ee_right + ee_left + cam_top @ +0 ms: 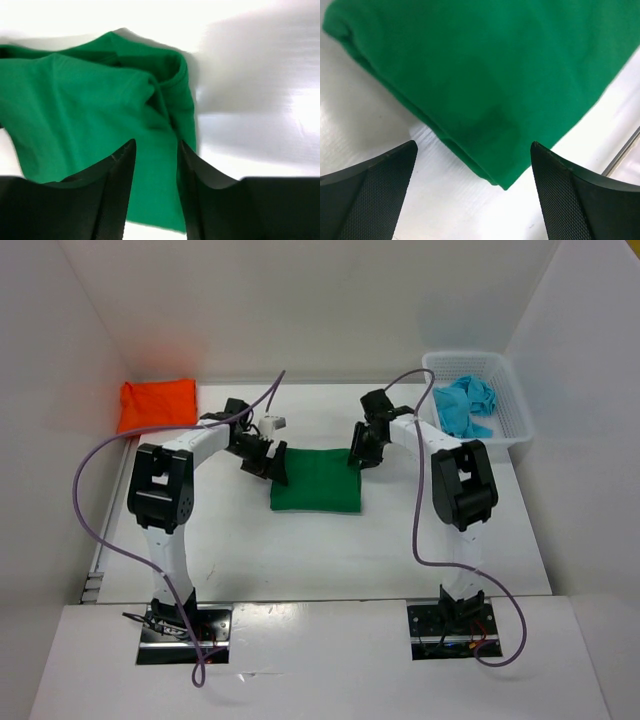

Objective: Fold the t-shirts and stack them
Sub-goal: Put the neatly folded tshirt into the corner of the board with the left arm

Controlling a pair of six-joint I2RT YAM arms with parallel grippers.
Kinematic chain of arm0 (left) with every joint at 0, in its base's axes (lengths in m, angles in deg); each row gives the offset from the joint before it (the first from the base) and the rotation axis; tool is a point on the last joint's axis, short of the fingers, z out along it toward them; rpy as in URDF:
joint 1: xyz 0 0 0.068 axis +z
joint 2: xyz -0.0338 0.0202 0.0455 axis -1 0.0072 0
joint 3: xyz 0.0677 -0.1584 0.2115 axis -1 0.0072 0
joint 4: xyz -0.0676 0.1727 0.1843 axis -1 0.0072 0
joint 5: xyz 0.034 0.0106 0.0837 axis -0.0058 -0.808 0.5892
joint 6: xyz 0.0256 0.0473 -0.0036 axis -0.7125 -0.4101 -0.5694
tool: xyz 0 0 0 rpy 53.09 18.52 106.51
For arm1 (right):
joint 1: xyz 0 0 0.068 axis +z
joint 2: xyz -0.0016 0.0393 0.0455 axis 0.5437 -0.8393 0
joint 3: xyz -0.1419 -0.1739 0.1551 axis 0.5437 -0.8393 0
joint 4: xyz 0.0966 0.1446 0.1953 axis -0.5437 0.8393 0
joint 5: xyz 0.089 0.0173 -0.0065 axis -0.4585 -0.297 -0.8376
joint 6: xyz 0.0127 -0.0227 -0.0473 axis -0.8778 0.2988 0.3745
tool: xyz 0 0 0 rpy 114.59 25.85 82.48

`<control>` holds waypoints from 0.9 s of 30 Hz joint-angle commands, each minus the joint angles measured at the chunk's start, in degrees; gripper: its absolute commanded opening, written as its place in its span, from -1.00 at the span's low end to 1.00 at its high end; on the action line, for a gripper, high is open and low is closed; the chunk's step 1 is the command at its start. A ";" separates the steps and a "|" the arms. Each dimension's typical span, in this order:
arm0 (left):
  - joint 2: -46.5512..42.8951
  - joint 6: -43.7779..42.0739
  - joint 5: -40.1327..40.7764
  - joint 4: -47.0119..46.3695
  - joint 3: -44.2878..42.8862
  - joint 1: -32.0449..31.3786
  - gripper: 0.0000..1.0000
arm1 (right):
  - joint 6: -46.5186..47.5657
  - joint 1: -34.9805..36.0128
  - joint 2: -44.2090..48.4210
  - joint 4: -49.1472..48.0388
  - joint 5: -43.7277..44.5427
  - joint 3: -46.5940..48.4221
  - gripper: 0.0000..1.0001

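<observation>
1. The dark green t-shirt (316, 480) is lying folded into a flat rectangle at the middle of the table (300, 550), between the two arms.
2. The left gripper (277, 466) is hanging at the shirt's far left corner. In the left wrist view its jaws are standing wide apart and holding nothing, and a folded corner of the green cloth (495, 90) is lying on the table below and between its fingers (380, 190).
3. The right gripper (358, 455) is hanging at the shirt's far right corner. In the right wrist view its fingers (112, 190) are standing partly apart with a narrow gap, gripping nothing. The green cloth (75, 110) is lying under that gap, and its layered edge is bunching a little toward the bare table.
4. The bright orange t-shirt (157, 404) is resting folded at the far left corner of the table, well apart from both grippers.
5. The light turquoise t-shirt (466, 406) is lying crumpled inside the white mesh basket (510, 390), which is sitting at the far right corner of the table, near the right arm's elbow.
</observation>
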 commanded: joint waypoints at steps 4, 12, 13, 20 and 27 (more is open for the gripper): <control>5.76 5.37 3.26 5.33 -1.89 -0.22 1.00 | 0.26 0.56 6.79 -0.17 4.30 -4.39 -0.02; 13.15 4.14 -3.35 5.96 -3.65 -4.08 1.00 | -4.39 0.56 4.50 -5.61 -1.76 -10.27 0.06; 13.15 3.62 -3.34 5.96 -3.65 -4.79 1.00 | -4.40 0.56 3.98 -5.62 -2.38 -10.28 0.06; 15.17 4.14 1.83 4.73 -2.94 -7.43 -0.84 | -6.07 0.56 3.98 -8.07 -3.44 -11.42 0.06; 12.73 1.69 5.34 4.82 -7.16 -6.21 -1.00 | -5.54 0.03 8.44 -6.15 -2.30 -11.95 0.06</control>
